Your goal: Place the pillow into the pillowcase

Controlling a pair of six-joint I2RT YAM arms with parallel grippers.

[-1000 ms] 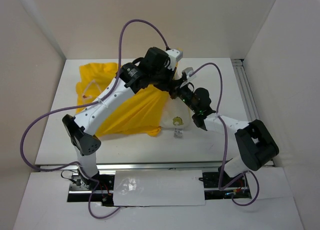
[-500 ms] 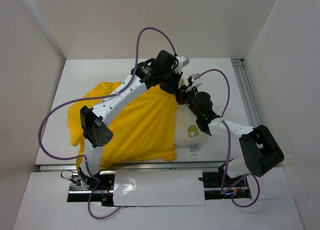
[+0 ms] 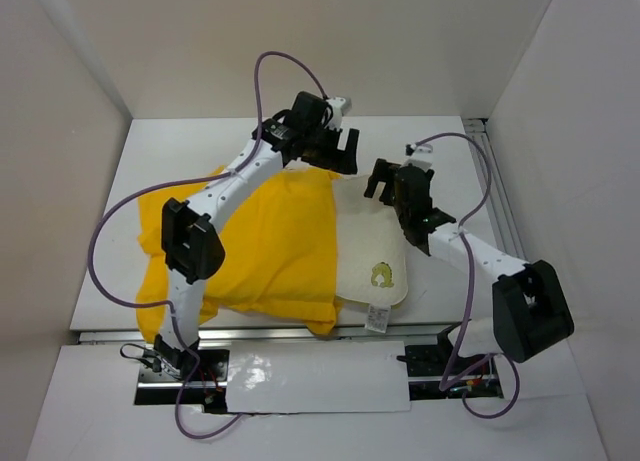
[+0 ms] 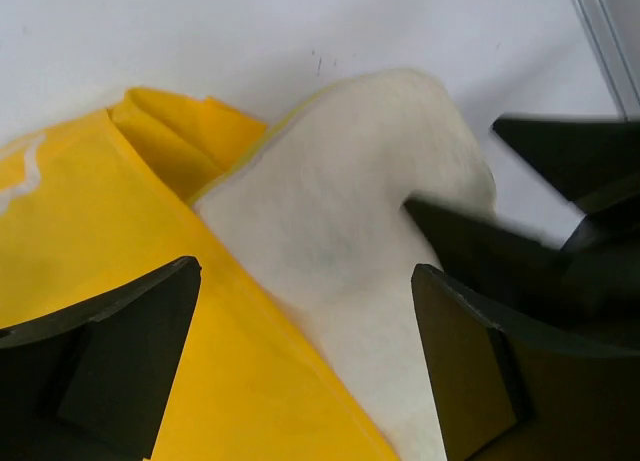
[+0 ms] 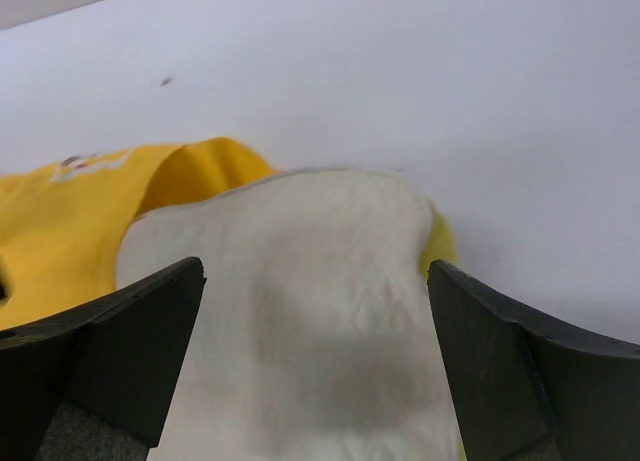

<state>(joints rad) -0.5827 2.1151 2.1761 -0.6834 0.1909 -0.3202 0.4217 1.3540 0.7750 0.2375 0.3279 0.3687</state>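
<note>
Pillow (image 3: 372,243) lies flat on the table (image 3: 450,141), its left side under the edge of the yellow pillowcase (image 3: 255,251) and its right part bare, showing a small yellow emblem (image 3: 381,275) near its front edge and a white tag (image 3: 377,319) at that edge whose print is too small to read. Over the pillow's far left corner hangs the left gripper (image 3: 338,153) and over its far right corner the right gripper (image 3: 397,184), each with fingers (image 4: 110,351) spread wide and nothing between them
</note>
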